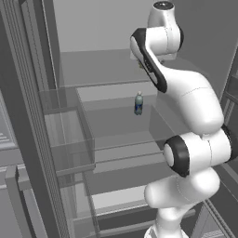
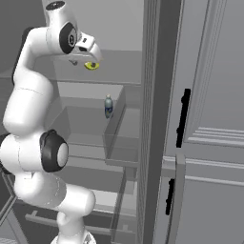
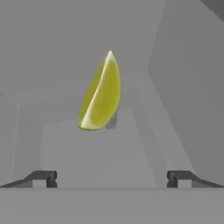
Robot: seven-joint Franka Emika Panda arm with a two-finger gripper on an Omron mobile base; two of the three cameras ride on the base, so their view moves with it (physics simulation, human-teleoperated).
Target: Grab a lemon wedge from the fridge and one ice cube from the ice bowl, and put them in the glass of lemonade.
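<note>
Both base views look forward from behind the arm into the open fridge [image 1: 69, 139], one from its left, one from its right, sharing the glass shelves and a small bottle [image 1: 138, 103]. The hand view looks closely along the gripper [image 3: 112, 178] at the lemon wedge [image 3: 101, 94].

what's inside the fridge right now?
Inside the open fridge: a lemon wedge on an upper glass shelf, ahead of the open gripper, and a small bottle one shelf lower. The arm covers the shelves' right side in the left base view.
</note>
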